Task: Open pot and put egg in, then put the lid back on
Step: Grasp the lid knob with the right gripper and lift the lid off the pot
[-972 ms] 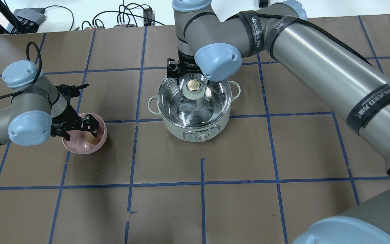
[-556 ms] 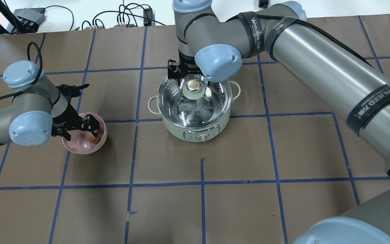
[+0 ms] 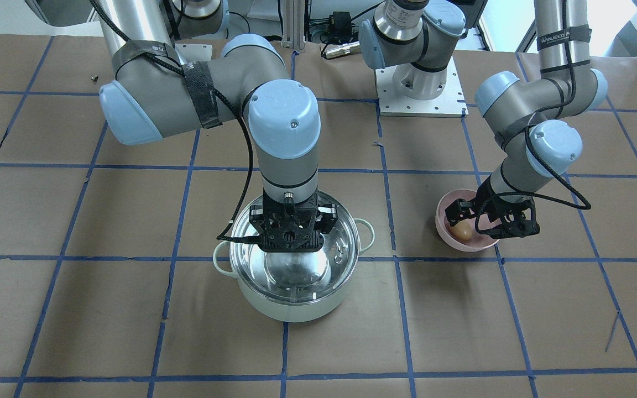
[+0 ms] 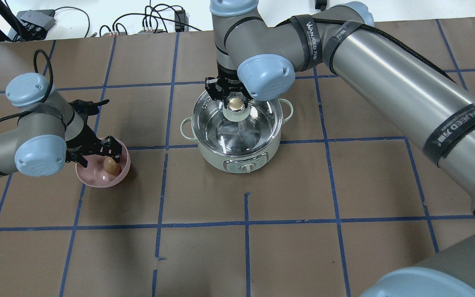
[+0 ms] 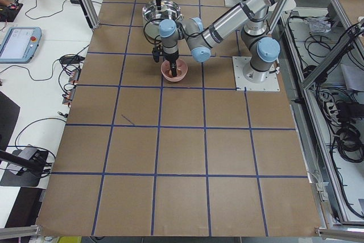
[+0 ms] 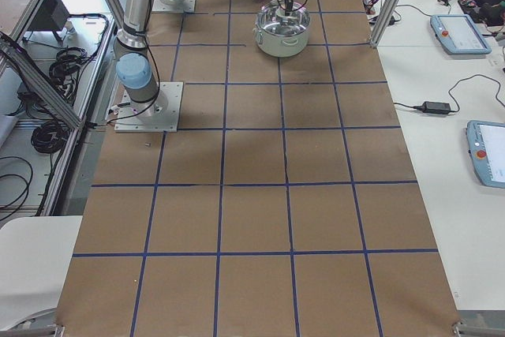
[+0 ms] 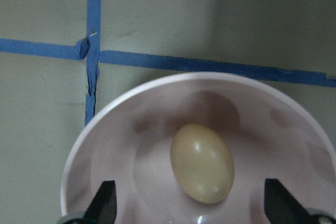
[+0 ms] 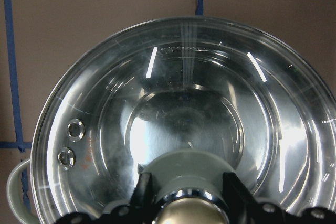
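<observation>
From the front, we are seeing the lid sitting on the pot. Overhead, the right gripper is straddling the knob; whether it is clamping, we cannot tell. In the left wrist view, the left gripper, fingers apart, is flanking the egg in the pink bowl.

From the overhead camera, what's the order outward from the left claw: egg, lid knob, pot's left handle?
1. egg, in the pink bowl by the left gripper.
2. pot's left handle, facing the bowl.
3. lid knob, farther right, mid-pot.
</observation>
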{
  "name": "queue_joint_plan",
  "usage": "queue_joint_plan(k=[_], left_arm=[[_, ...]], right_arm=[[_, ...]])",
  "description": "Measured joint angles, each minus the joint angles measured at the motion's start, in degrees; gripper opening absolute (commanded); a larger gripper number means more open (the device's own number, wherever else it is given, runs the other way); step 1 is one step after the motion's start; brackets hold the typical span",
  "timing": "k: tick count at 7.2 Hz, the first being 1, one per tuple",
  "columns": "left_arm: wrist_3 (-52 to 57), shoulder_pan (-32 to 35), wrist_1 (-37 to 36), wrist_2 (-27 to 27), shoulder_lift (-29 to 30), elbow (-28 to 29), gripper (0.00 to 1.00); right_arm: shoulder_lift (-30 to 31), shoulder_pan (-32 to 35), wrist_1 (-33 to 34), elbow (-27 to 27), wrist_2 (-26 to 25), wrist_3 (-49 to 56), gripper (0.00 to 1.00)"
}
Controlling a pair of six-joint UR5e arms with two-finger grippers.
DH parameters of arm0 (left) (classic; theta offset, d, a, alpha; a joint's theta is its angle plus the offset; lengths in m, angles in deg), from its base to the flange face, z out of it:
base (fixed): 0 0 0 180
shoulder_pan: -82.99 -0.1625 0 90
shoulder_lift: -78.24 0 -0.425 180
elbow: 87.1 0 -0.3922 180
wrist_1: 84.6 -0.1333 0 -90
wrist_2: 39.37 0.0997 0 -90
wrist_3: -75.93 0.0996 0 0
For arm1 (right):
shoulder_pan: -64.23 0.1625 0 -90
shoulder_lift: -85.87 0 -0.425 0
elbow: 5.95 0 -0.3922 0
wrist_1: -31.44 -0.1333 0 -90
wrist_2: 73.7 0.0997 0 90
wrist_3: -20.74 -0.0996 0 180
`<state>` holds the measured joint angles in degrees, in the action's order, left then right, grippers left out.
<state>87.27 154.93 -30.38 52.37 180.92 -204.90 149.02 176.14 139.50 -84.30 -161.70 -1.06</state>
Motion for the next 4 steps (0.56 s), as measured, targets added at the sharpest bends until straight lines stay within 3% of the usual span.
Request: queue_joint_plan(k=[2,4], left_arm=[[1.1,0.0,-1.0,-0.1,0.3,0.0,0.97],[3.0,0.0,-2.9,-0.1,0.6,-0.5,0.96]], right_arm=[[2.9,-0.1,-1.3,0.4,-0.2,0.4,0.25],[9.7,-0.2,-8.0,1.6,-0.2,0.4,0.24]])
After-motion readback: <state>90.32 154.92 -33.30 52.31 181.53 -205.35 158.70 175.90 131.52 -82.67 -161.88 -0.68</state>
